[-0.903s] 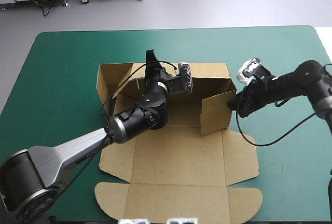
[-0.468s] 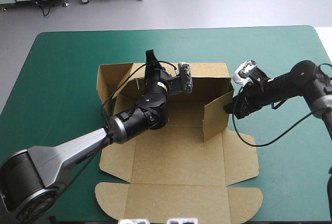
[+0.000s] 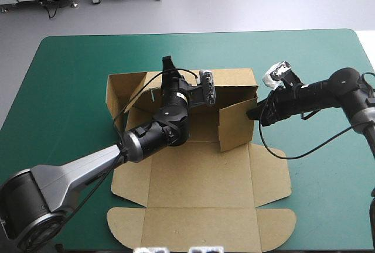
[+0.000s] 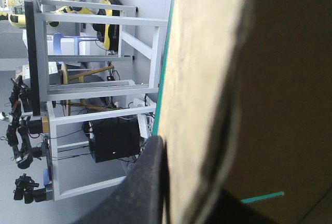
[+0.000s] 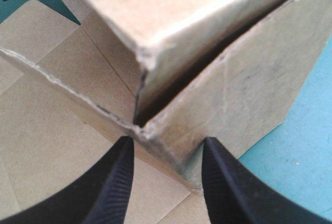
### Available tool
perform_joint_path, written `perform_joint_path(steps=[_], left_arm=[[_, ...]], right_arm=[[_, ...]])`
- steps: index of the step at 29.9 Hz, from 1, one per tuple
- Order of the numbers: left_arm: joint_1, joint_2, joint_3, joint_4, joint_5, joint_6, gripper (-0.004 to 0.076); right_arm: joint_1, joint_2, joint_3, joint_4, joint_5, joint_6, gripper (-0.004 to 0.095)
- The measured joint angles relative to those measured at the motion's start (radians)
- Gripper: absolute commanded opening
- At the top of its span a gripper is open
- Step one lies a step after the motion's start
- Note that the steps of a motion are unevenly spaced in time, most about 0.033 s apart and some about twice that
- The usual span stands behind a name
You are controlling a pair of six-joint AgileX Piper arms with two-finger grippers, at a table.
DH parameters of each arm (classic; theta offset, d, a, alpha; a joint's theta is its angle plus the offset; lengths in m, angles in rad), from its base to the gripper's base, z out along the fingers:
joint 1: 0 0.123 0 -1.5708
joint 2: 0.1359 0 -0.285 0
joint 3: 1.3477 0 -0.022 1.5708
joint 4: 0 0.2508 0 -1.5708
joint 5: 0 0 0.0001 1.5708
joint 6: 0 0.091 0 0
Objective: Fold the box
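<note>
Since the earlier frames the right pincer (image 3: 252,114) has slid further in toward the middle, and the box's right side wall (image 3: 234,127) has swung inward with it, so it now stands at a sharper angle.

High view: the brown box (image 3: 199,188) sits mid-counter (image 3: 70,77) on the teal-green cover. Its base and lid panels lie flat toward the near edge, and its back wall (image 3: 231,78) stands up. The left pincer (image 3: 169,64) reaches over the base and sits right at the top edge of that back wall. The right pincer presses against the outer face of the right side wall.

Left wrist view: brown board fills about the right half. One black finger (image 4: 148,182) lies flat against the outer side of the wall. The board sits tight beside it, so the pincer looks all but closed on the wall.

Right wrist view: the two black fingers (image 5: 122,182) stand clearly apart, not clamping anything. The upright corner where the side wall meets its front flap pokes in between the tips. The flat base lies off to one side and bare cover (image 5: 295,146) to the other.
</note>
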State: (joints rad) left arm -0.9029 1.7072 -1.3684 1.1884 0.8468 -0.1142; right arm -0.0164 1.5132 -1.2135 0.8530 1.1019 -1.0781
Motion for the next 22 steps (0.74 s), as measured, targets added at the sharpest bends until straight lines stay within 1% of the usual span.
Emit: perform_joint_path(steps=[11, 22], left_arm=[[0.009, -0.037, 0.003, -0.044, 0.01, 0.0, -0.001], [0.009, -0.038, 0.003, -0.076, -0.007, 0.043, -0.001]], right_arm=[[0.0, 0.001, 0.003, 0.072, -0.11, 0.005, 0.0411], [0.006, 0.027, 0.006, 0.166, -0.129, -0.072, 0.0411]])
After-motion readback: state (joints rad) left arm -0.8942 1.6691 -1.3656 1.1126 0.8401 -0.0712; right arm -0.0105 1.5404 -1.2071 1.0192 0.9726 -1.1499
